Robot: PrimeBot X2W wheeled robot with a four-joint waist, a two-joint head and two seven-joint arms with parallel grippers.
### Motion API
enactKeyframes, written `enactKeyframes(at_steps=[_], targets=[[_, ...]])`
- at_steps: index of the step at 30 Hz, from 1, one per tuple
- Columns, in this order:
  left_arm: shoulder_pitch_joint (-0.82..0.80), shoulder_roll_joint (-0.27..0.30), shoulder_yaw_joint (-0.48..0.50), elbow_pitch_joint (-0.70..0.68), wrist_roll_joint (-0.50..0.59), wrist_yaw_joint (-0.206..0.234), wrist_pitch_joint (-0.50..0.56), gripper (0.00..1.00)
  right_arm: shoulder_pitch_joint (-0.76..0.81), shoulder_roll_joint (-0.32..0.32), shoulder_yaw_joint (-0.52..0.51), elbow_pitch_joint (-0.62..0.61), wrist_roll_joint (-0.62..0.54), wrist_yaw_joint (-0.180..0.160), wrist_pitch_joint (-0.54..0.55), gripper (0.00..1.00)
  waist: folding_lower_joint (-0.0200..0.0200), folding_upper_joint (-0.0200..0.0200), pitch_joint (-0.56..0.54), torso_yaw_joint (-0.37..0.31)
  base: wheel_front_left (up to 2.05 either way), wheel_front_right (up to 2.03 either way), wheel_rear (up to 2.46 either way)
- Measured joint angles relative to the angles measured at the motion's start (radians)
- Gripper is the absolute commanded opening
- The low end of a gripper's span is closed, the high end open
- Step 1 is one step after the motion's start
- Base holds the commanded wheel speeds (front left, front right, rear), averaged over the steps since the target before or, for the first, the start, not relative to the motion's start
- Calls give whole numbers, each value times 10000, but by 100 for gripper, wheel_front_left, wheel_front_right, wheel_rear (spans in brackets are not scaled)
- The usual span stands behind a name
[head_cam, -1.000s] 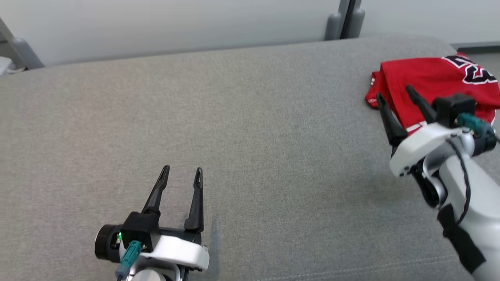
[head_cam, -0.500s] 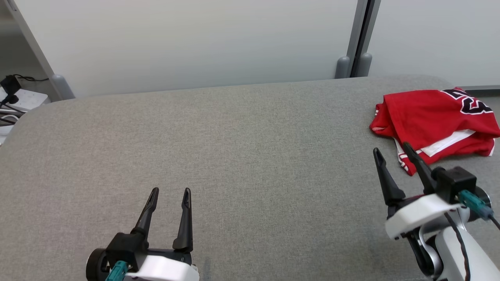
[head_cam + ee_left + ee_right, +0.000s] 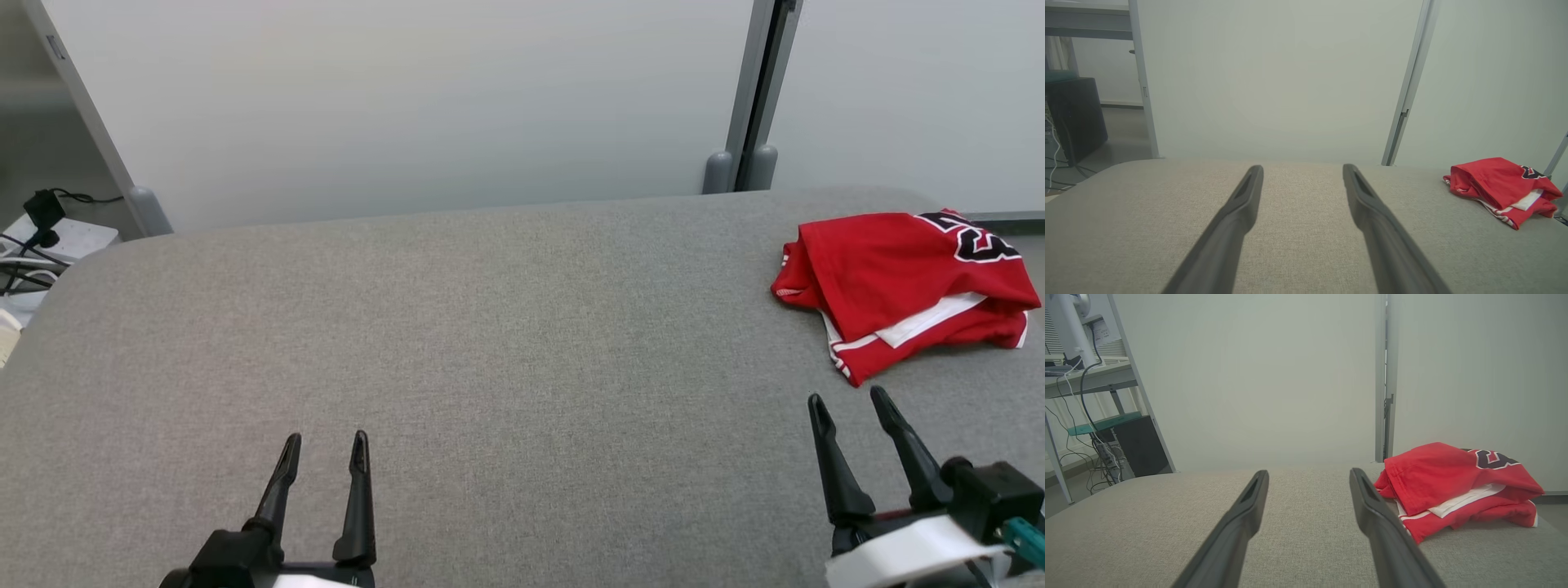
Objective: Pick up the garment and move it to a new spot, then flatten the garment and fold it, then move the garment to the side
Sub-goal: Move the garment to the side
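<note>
The red garment (image 3: 902,282) is lying as a compact, layered bundle at the far right corner of the grey padded surface (image 3: 490,327), and judging by that tucked shape it is sitting there as folded work already set aside. Its cloth is looking soft and smooth like a sports jersey, with white trim along the hems, a white inner layer peeking from between the folds and black lettering edged in white curving over the top. The right gripper (image 3: 847,398) is hovering just in front of the garment, clear of the cloth, its long, dark, tapered fingers spread wide and holding nothing. The left gripper (image 3: 325,441) is hanging well apart from the garment, far to its left, with fingers likewise parted and empty. Beneath the garment the surface is showing a coarse, even weave and rounded corners.
</note>
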Motion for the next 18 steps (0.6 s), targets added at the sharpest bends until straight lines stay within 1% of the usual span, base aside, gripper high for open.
enactKeyframes(at_steps=[7,18], targets=[[476,2,309,-6,-190,0,0,100,807,4,-25,-293,-2,0,0,100,0,0,-238,53,0,0,0],[686,2,426,79,-148,-8,0,100,866,-12,67,-378,0,0,0,100,0,0,-245,8,0,0,0]])
